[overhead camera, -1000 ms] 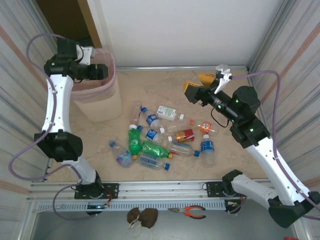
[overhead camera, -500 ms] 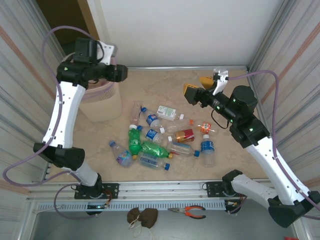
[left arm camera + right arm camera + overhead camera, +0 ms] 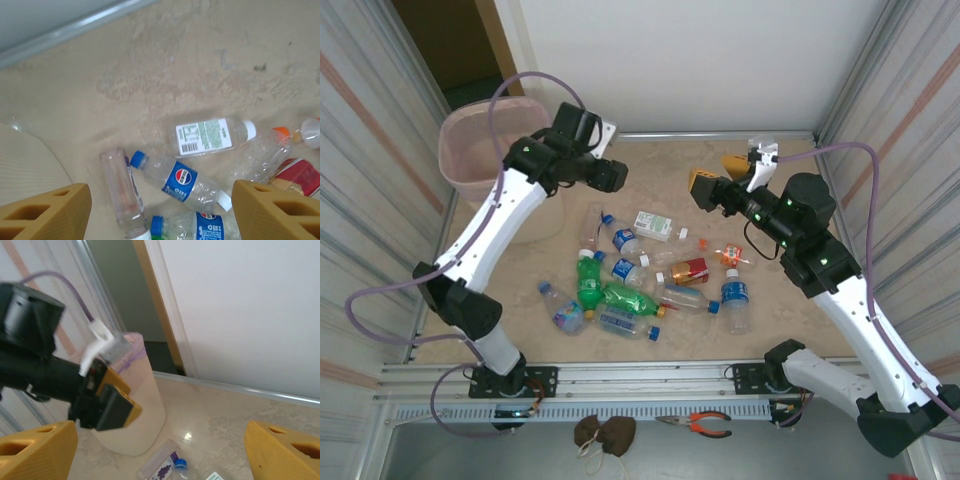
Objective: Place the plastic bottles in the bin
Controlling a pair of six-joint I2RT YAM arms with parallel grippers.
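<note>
Mostly, your work lies ahead: the plastic bottles (image 3: 640, 280) sprawl in a heap mid-table, well apart from the pink bin (image 3: 460, 150) at far left. Your left gripper (image 3: 615, 177) hangs wide and empty between them; your right gripper (image 3: 717, 172) gapes empty too.

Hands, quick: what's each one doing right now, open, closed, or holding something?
Left hand: open, holding nothing.
Right hand: open, holding nothing.
</note>
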